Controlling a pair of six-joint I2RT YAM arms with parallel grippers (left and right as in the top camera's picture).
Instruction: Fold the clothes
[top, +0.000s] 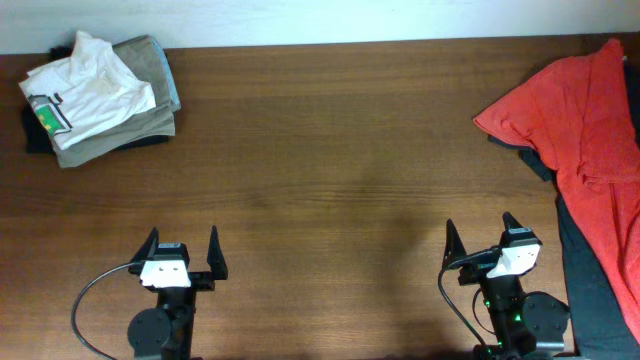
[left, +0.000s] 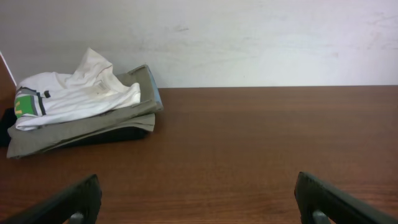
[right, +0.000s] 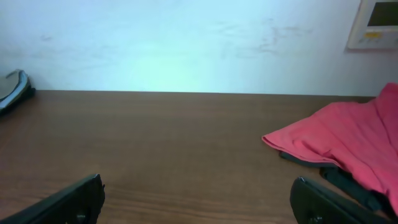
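**One stack folded, a red heap left**

The left jaws and the right jaws both stand wide apart, holding nothing, well above the desk (top: 330, 180). Well ahead and to the left of the left jaws sits a neat stack: the white shirt (top: 95, 85) on a khaki garment (top: 150, 60) and a dark garment (top: 35, 135). Ahead and to the right of the right jaws, the red garment (top: 590, 120) lies rumpled over a dark cloth (top: 590, 270). The red garment looks yet to be folded.

It looks like a robotics lab to me. A plain wood-grain surface (top: 320, 150) sits against a bare white wall (left: 249, 37). A left arm (top: 163, 320) and a right arm (top: 512, 310) are fixed at its near edge, trailing loose cables (top: 77, 312). A small panel (right: 376, 23) hangs on the wall.
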